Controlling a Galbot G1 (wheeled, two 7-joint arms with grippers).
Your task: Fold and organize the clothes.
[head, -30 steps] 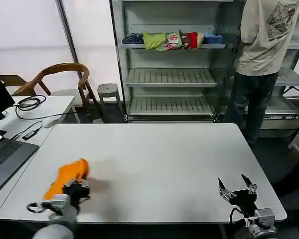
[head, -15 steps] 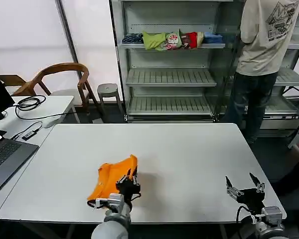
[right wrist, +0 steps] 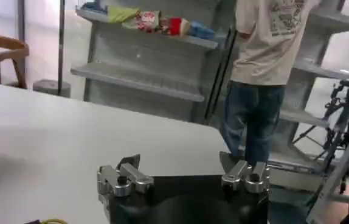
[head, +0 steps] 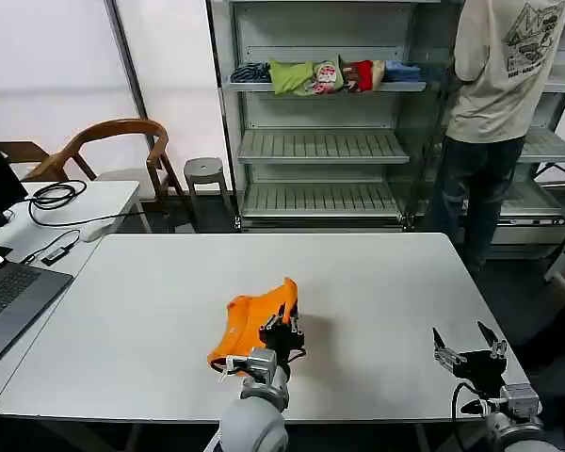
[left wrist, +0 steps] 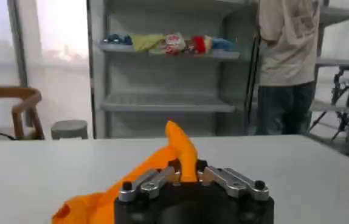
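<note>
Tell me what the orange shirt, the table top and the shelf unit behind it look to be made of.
Shirt: soft matte knit, likely cotton; it bunches and peaks where the left gripper pinches it. Table: smooth pale grey top, probably laminate; faint sheen, no grain. Shelf unit: grey painted metal by the look, with slotted shelves and thin uprights. Right gripper hangs open at the table's near right edge.

no readable text, print on person's shirt (head: 532,38) illegible
</note>
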